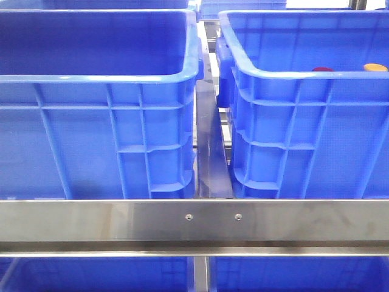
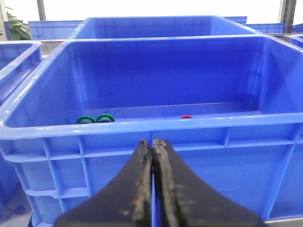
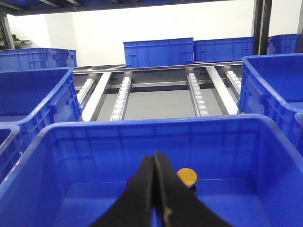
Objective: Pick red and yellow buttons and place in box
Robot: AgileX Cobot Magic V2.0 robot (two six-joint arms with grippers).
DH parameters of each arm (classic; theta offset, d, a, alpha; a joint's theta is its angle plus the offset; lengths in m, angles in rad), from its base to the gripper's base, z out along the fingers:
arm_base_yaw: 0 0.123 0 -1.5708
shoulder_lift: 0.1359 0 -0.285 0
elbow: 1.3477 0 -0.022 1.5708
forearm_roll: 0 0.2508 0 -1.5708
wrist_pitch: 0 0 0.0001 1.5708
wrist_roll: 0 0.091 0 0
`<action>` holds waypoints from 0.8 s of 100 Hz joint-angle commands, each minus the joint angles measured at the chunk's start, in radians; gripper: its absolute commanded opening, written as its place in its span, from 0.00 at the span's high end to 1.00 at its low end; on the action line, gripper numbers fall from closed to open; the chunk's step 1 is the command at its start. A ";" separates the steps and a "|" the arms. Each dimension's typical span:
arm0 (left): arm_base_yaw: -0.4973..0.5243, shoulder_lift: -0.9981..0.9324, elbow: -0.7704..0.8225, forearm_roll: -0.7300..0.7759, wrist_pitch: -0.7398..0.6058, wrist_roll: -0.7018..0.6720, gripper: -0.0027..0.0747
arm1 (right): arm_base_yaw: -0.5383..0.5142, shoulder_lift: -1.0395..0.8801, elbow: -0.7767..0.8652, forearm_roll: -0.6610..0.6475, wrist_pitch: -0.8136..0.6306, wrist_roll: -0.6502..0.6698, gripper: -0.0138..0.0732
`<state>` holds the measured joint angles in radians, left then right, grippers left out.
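Both grippers pinched closed and empty: left gripper [image 2: 152, 144] hangs just outside the near wall of the left crate [image 2: 156, 125], right gripper [image 3: 155, 158] over the right crate [image 3: 156, 127]. Yellow button [image 3: 187, 176] and red button [image 1: 323, 69] sit side by side in the right crate; another red piece [image 2: 186, 117] lies on the left crate's floor beside green rings [image 2: 95, 118]. Can't tell which crate is the target, so this fits pre-pick or post-drop alike.
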<state>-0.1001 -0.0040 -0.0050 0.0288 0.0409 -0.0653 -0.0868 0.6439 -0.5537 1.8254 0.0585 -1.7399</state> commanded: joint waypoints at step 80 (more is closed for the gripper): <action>0.003 -0.035 0.050 0.001 -0.082 0.000 0.99 | -0.002 -0.005 -0.028 -0.778 0.046 0.751 0.92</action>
<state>-0.1001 -0.0040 -0.0050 0.0288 0.0402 -0.0653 -0.0868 0.6439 -0.5537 1.3094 0.0959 -1.2611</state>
